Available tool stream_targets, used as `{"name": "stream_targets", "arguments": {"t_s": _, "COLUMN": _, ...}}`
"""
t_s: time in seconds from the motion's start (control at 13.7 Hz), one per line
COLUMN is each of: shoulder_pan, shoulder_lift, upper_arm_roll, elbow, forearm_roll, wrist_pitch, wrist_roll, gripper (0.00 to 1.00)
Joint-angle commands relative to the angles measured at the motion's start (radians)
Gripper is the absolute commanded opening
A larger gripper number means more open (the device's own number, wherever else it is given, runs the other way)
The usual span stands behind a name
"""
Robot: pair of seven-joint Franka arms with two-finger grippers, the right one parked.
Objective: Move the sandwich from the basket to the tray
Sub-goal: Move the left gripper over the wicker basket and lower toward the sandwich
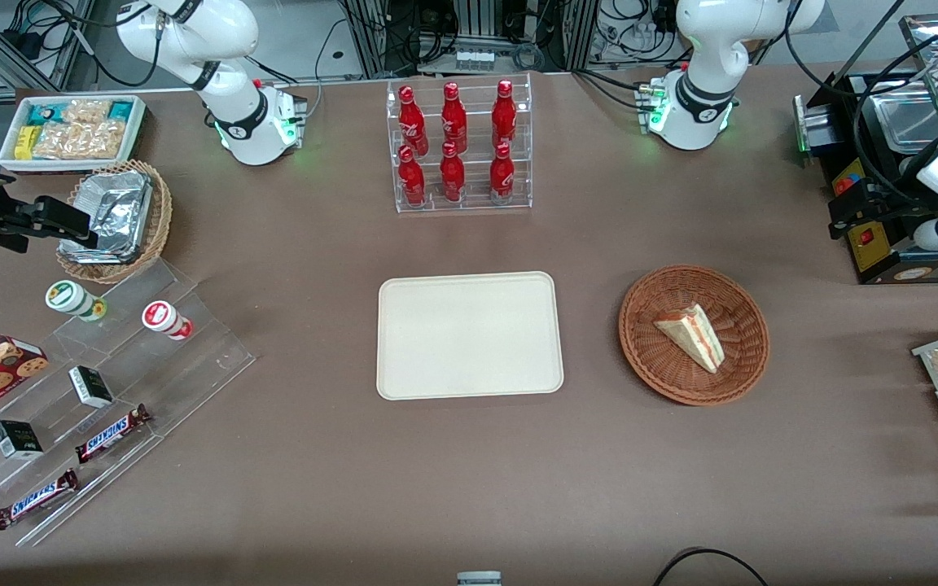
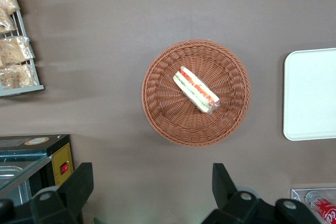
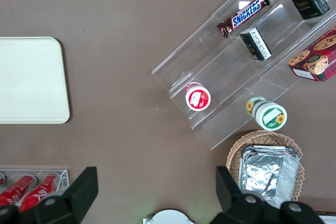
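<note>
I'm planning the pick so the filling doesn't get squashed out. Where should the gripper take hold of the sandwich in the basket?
Probably from straight above, closing on the two flat bread faces across the wedge's thin width. The sandwich lies with its filling edge up in the basket. The open gripper hangs high above the table beside the basket; it would need turning to span the short width.

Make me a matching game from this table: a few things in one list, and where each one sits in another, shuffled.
Things:
1. sandwich
2. tray
3. red bottles
4. pincer

Places or states:
A. in a clear rack, farther from the front camera than the tray
B. open, high above the table beside the basket
C. lying in the basket
D. flat on the table, nothing on it

Pairs: 1-C, 2-D, 3-A, 4-B
</note>
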Motion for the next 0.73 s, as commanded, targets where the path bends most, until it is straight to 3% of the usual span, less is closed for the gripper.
{"name": "stream_targets", "arguments": {"t_s": 0.0, "shoulder_pan": 0.02, "shoulder_lift": -0.005, "upper_arm_roll": -0.014, "elbow": 0.018, "forearm_roll": -0.017, "wrist_pitch": -0.028, "wrist_roll": 0.007, "gripper": 1.0}}
{"name": "stream_targets", "arguments": {"t_s": 0.29, "shoulder_pan": 0.016, "shoulder_lift": 0.048, "upper_arm_roll": -0.02, "elbow": -0.026, "forearm_roll": -0.008, "wrist_pitch": 0.019, "wrist_roll": -0.023, "gripper": 1.0}}
{"name": "stream_targets", "arguments": {"t_s": 0.66, "shoulder_pan": -0.028, "shoulder_lift": 0.07, "upper_arm_roll": -0.043, "elbow": -0.302, "forearm_roll": -0.013, "wrist_pitch": 0.368, "wrist_roll": -0.184, "gripper": 1.0}}
